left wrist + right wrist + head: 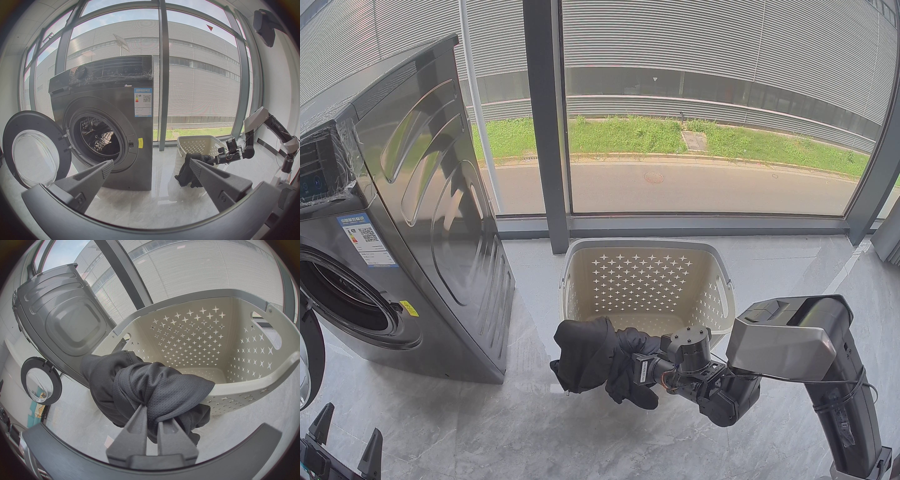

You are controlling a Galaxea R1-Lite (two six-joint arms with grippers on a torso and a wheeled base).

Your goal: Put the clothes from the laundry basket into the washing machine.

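Observation:
My right gripper (pixel 151 416) is shut on a bundle of black clothes (pixel 594 359), draped over the near rim of the cream laundry basket (pixel 650 250) and above the floor. The same black clothes (pixel 147 390) hang over the basket's near rim (pixel 250 387); the basket's inside looks bare. The grey washing machine (pixel 425 219) stands at the left with its round door (pixel 32 150) swung open and the drum (pixel 97 139) showing. My left gripper (pixel 150 167) is open, low at the near left, facing the machine's opening.
Tall windows with dark frames (pixel 547 119) stand right behind the basket and the machine. Pale marble floor (pixel 506 431) lies between the basket and the machine's front.

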